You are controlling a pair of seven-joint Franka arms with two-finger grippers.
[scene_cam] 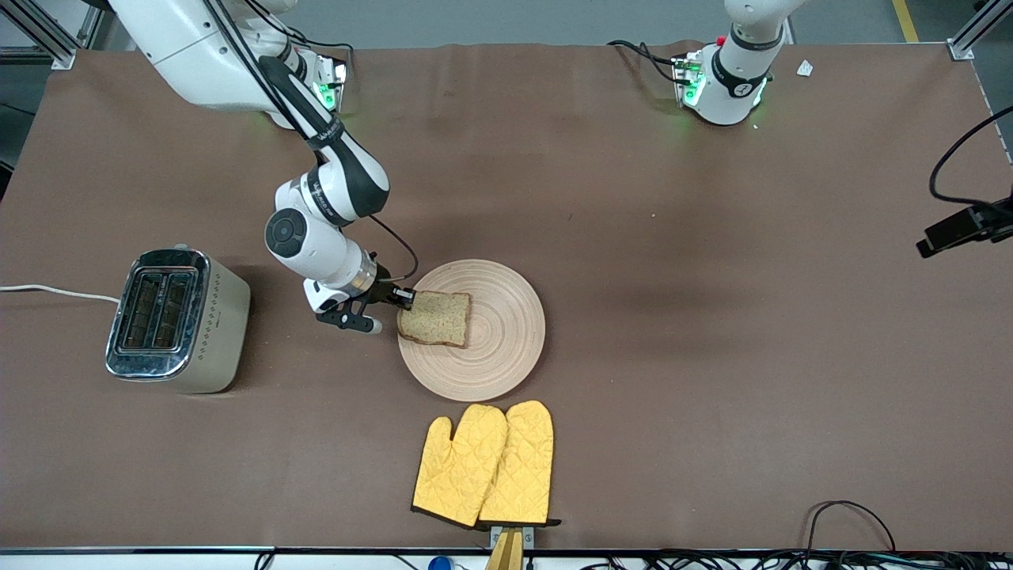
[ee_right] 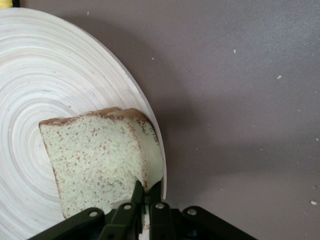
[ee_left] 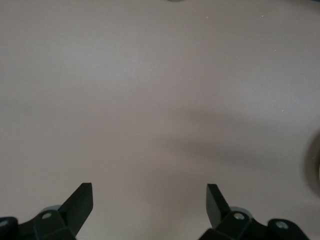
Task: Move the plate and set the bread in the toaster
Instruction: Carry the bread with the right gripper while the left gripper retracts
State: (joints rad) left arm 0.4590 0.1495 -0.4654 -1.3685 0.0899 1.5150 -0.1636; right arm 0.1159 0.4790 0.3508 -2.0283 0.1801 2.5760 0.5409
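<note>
1. Two yellow oven mitts (scene_cam: pixel 484 463) lie side by side on the brown surface (scene_cam: pixel 712 317), nearest to the front camera.
2. Next comes the plate (scene_cam: pixel 498 348), just a bit farther from the camera than the mitts. It is round, pale and made of wood, with ring lines on it. It lies flat on the surface.
3. On the plate sits the bread (scene_cam: pixel 435 318), one brown speckled slice. It lies on the part of the plate toward the right arm's end of the surface, and one edge reaches the plate's rim.
4. At that edge is the right hand (scene_cam: pixel 402 299). In the right wrist view its two fingers (ee_right: pixel 137 192) are pinched shut on the edge of the bread (ee_right: pixel 95 160), at the rim of the plate (ee_right: pixel 60 65).
5. Off toward the right arm's end of the surface stands the toaster (scene_cam: pixel 176 320), well apart from the plate. It is beige with a shiny top and two slots facing up. A white cord (scene_cam: pixel 55 291) runs away from it.
6. The left wrist view shows the left hand (ee_left: pixel 150 200). It waits over bare surface with its fingers (ee_left: pixel 80 200) wide apart and nothing between them.
</note>
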